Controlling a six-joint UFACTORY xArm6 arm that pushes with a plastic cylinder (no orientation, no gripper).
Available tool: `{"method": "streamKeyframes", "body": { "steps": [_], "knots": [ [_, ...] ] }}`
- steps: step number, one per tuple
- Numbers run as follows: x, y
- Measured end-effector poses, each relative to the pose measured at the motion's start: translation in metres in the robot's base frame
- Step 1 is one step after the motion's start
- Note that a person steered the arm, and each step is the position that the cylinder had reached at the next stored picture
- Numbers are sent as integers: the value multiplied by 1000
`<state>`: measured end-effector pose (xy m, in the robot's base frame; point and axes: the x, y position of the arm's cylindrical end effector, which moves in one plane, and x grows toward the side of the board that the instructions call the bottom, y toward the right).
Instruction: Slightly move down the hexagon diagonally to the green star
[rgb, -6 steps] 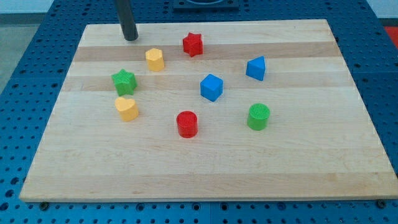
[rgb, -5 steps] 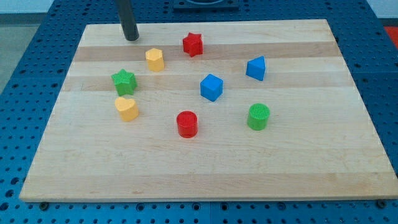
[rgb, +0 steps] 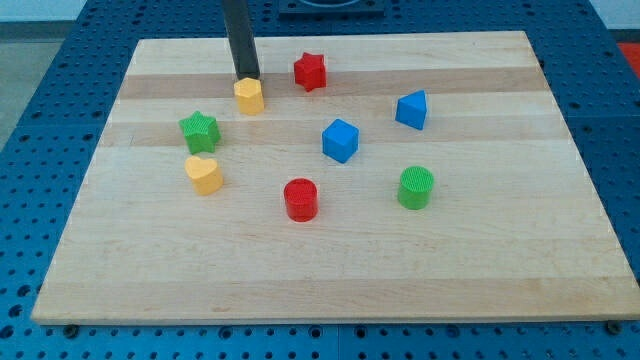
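Note:
The yellow hexagon (rgb: 249, 97) lies on the wooden board (rgb: 480, 260) at the upper left. My tip (rgb: 246, 77) stands right at the hexagon's top edge, touching or nearly touching it. The green star (rgb: 200, 131) lies below and to the left of the hexagon, apart from it. The dark rod rises from my tip out of the view's top.
A yellow heart (rgb: 204, 174) lies just below the green star. A red star (rgb: 310, 71) is to the right of the hexagon. A blue cube (rgb: 340, 140), a blue triangular block (rgb: 411, 110), a red cylinder (rgb: 300, 199) and a green cylinder (rgb: 415, 187) lie further right.
My tip has moved right and slightly down, from the board's upper left to the top edge of the yellow hexagon. No block has visibly moved.

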<state>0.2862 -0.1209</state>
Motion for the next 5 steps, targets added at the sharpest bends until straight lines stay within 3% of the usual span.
{"method": "streamKeyframes", "body": {
  "steps": [5],
  "knots": [
    [11,0]
  ]
}}
